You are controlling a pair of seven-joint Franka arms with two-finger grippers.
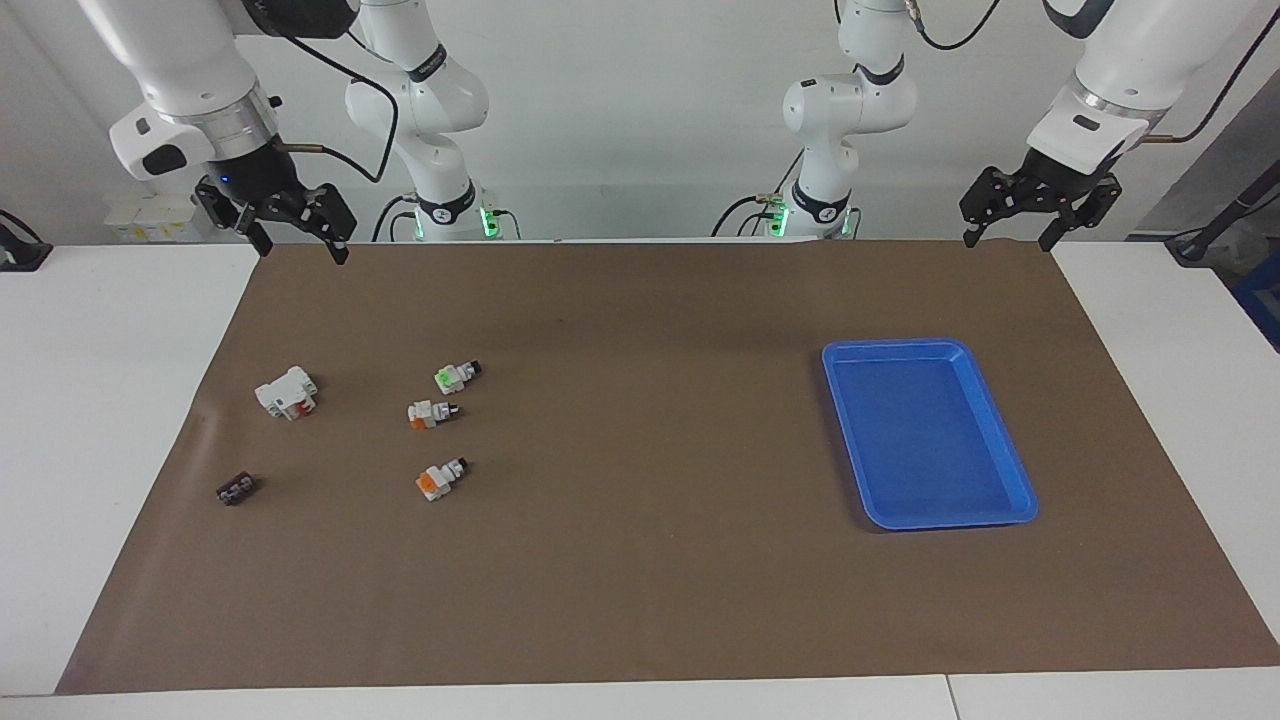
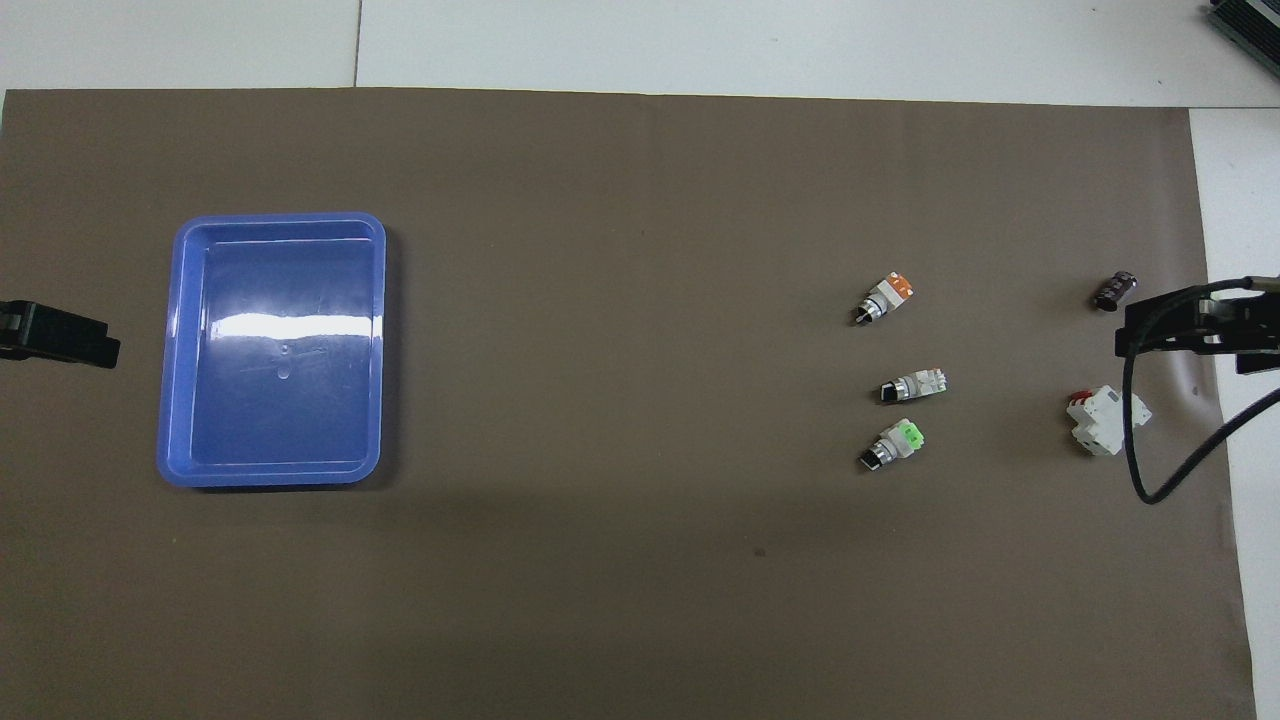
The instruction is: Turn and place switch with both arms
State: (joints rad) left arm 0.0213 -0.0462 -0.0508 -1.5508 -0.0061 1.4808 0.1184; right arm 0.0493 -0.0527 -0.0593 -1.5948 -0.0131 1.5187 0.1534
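Observation:
The switch (image 1: pixel 456 376) with the green button lies on the brown mat toward the right arm's end of the table, its black end pointing toward the left arm's end; it also shows in the overhead view (image 2: pixel 895 443). My right gripper (image 1: pixel 300 248) is open and empty, raised over the mat's end at the right arm's side; in the overhead view (image 2: pixel 1135 335) it sits over the mat's end, well apart from the switch. My left gripper (image 1: pixel 1008 240) is open and empty, raised at the other end; the overhead view (image 2: pixel 100 345) shows it beside the blue tray.
A blue tray (image 1: pixel 925 435) (image 2: pixel 280 400) lies toward the left arm's end. Two orange-button switches (image 1: pixel 432 412) (image 1: pixel 440 479) lie farther from the robots than the green one. A white block with a red part (image 1: pixel 287 392) and a small dark part (image 1: pixel 236 489) lie near the right arm's end.

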